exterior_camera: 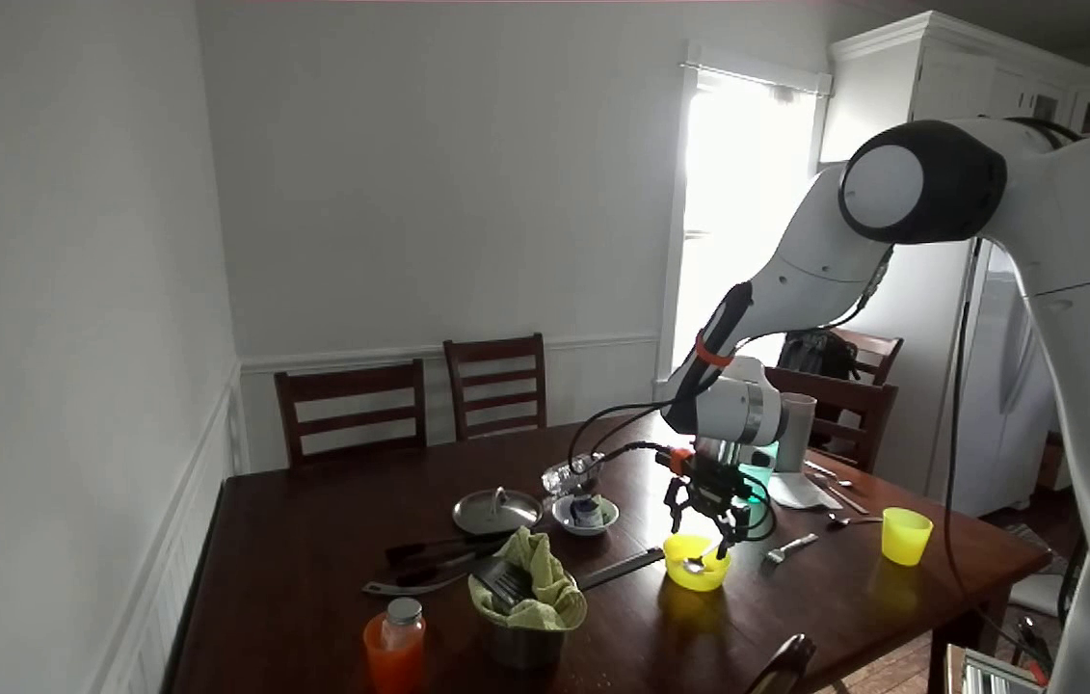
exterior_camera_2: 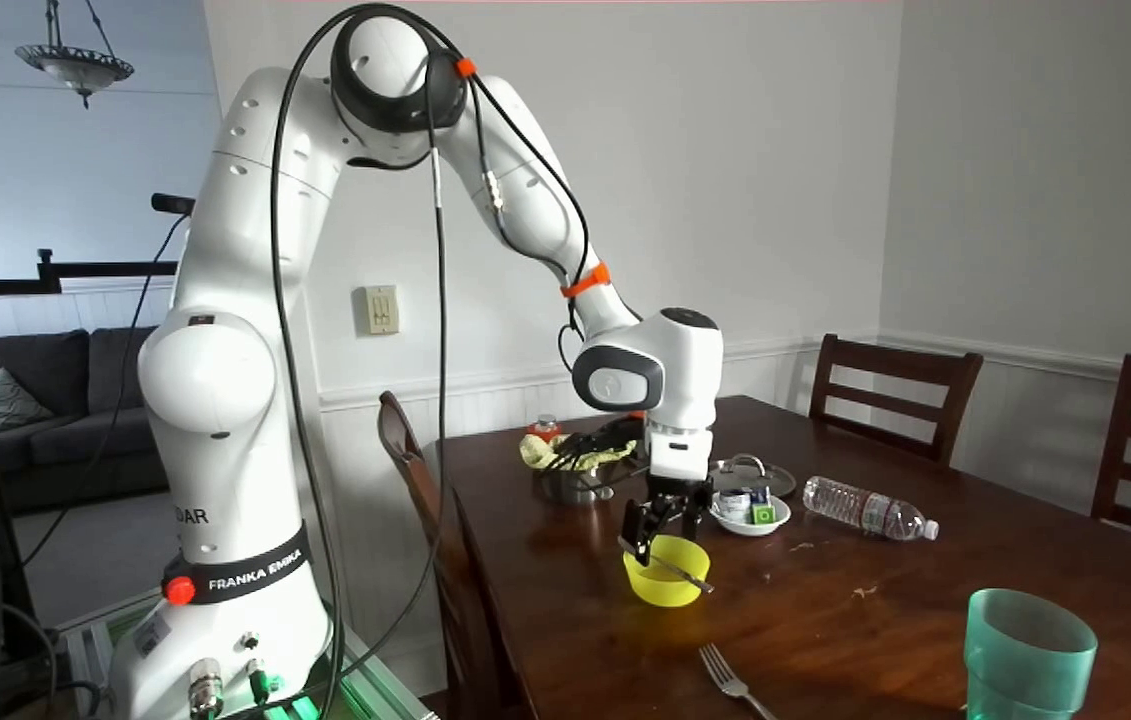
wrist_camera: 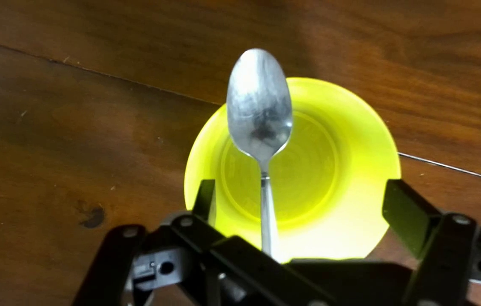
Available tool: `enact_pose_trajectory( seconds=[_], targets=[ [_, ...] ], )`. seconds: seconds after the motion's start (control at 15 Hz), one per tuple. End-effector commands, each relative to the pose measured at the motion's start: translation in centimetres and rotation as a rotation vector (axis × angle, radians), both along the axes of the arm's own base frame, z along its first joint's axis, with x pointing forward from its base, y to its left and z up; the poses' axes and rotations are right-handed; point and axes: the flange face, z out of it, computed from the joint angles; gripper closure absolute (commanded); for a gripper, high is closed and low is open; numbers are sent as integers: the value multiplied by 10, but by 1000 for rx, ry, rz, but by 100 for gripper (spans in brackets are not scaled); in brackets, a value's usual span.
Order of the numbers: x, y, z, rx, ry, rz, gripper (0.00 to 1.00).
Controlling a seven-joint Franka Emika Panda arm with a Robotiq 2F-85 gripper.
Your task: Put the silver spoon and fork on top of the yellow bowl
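Note:
The yellow bowl (exterior_camera: 696,578) stands upright on the table and shows in both exterior views. Across its rim lies the silver spoon (wrist_camera: 259,106), its head over one edge; in the wrist view the handle's end is hidden behind my gripper (wrist_camera: 302,195). My jaws are wide apart just above the bowl, one finger on either side of the spoon's handle and neither touching it. The fork (exterior_camera_2: 731,682) lies on the bare table a short way from the bowl, seen in both exterior views but outside the wrist view.
Near the bowl are a pot (exterior_camera: 527,644) with a green cloth and utensils, a white dish (exterior_camera: 593,520) of small packets and a lid (exterior_camera: 496,513). A yellow cup (exterior_camera: 906,536), a teal cup (exterior_camera_2: 1030,655) and a water bottle (exterior_camera_2: 865,508) stand or lie farther off.

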Motion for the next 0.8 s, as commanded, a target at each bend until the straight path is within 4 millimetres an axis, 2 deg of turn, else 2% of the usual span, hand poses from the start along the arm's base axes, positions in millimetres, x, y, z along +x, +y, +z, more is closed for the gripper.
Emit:
enact_pose_trajectory(
  seconds=[0.0,0.13,0.27,0.47,0.73],
  targets=[
    [-12,-1,23,-32,-29,13,0],
    [-25,-11,32,-50,-28,12,0],
    [-44,-29,40,-72,-13,-2,0],
    [-76,-67,47,-87,8,-51,0],
    [-105,-110,47,-75,23,-77,0]
  ],
)
